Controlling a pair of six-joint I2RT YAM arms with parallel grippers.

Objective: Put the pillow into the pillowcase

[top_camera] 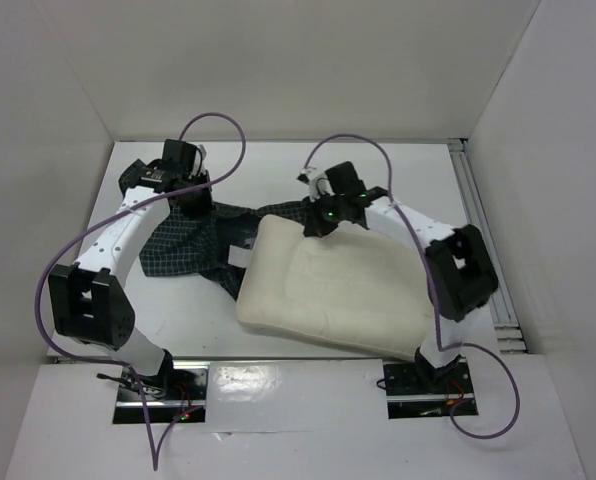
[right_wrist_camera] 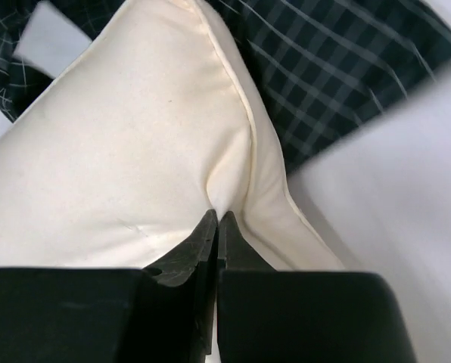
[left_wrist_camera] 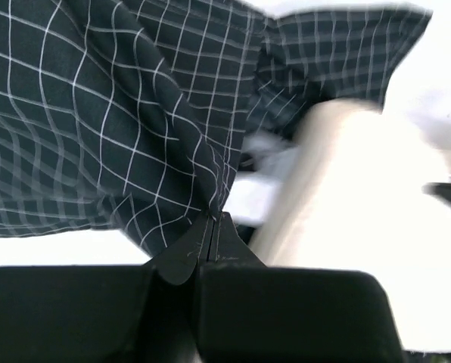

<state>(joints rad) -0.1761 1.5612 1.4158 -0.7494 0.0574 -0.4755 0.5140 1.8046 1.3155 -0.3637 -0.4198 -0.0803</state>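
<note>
White desk (top_camera: 278,175), walled on three sides.

Pillow (top_camera: 333,290): cream, lies flat right of centre, long side running from far left to near right. Its far-left corner overlaps the cloth beside it.

Pillowcase (top_camera: 183,245): dark with a thin white check, crumpled on the desk left of the pillow. Its right part touches the pillow's far-left end; the pillow is outside it.

Left tool (left_wrist_camera: 213,219): at the pillowcase's far-left part, jaws pressed together with a fold of the checked cloth pinched between the tips.

Right tool (right_wrist_camera: 216,215): at the pillow's far edge, jaws pressed together, nipping a pucker of cream fabric beside the seam.
</note>
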